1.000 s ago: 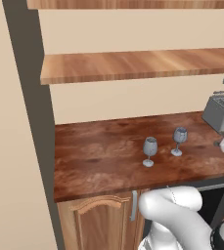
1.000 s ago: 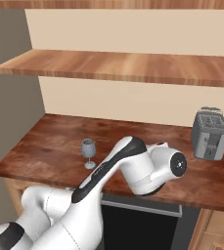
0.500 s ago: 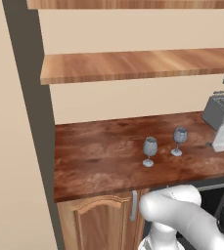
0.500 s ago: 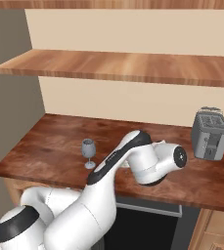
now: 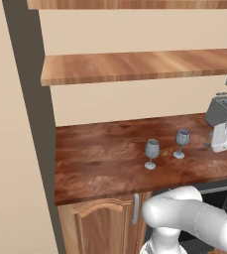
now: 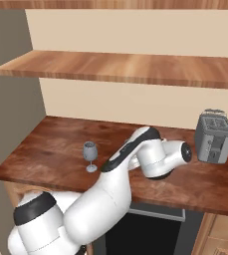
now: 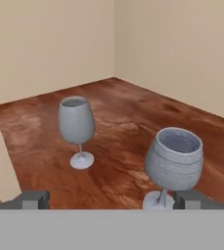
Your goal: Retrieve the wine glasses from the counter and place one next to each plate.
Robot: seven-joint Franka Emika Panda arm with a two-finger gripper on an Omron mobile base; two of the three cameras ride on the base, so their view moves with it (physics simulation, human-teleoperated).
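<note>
Where the left base view looks down, two wine glasses [image 5: 152, 154] [image 5: 182, 143] stand upright and apart on the counter [image 5: 100, 158]; the right base view shows one, the arm hiding the other. In the hand view both bowls look empty, the gripper [image 7: 111, 200] spread wide, holding nothing, the nearer glass [image 7: 174, 166] beside its right finger.

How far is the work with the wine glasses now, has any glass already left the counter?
Nothing looks done yet: both wine glasses stand upright on the dark wood counter, apart from each other. In hand: the gripper is open, its jaws wide and empty, looking at the two glasses, the nearer glass close by one fingertip. Left: grasping each glass and carrying it to a plate; no plates are in sight here.
</note>
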